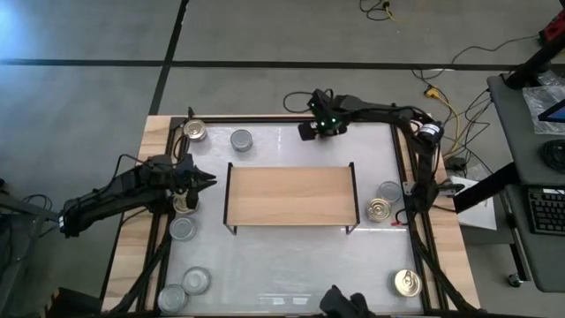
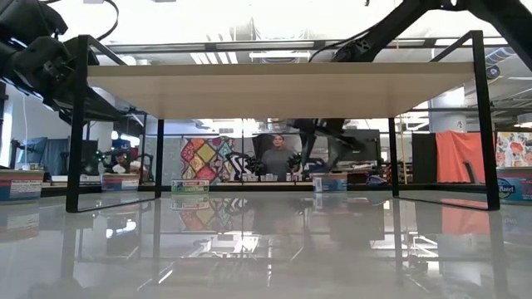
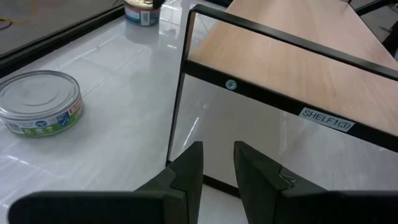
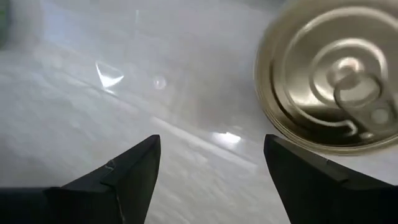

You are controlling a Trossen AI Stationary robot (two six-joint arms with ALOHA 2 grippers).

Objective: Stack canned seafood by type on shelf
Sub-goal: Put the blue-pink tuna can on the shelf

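The shelf (image 1: 291, 196), a light-wood board on thin black legs, stands mid-table with nothing on top. Cans sit around it on the white tabletop. My right gripper (image 1: 306, 132) hangs open over the table's far side, tipped downward. A gold-topped can (image 4: 329, 74) with a pull tab sits beyond one of its fingers, not between them; in the high view the arm hides this can. My left gripper (image 1: 210, 181) is by the shelf's left end (image 3: 205, 68), its fingers a narrow gap apart with nothing between them. A silver-topped can (image 3: 40, 102) stands off to its side.
On the left are a gold can (image 1: 195, 132), a silver can (image 1: 241, 140), another gold can (image 1: 184, 203) under my left arm and several silver ones (image 1: 183, 229). On the right are a silver can (image 1: 388, 191) and two gold cans (image 1: 380, 209). A wooden border (image 1: 150, 177) rims the table.
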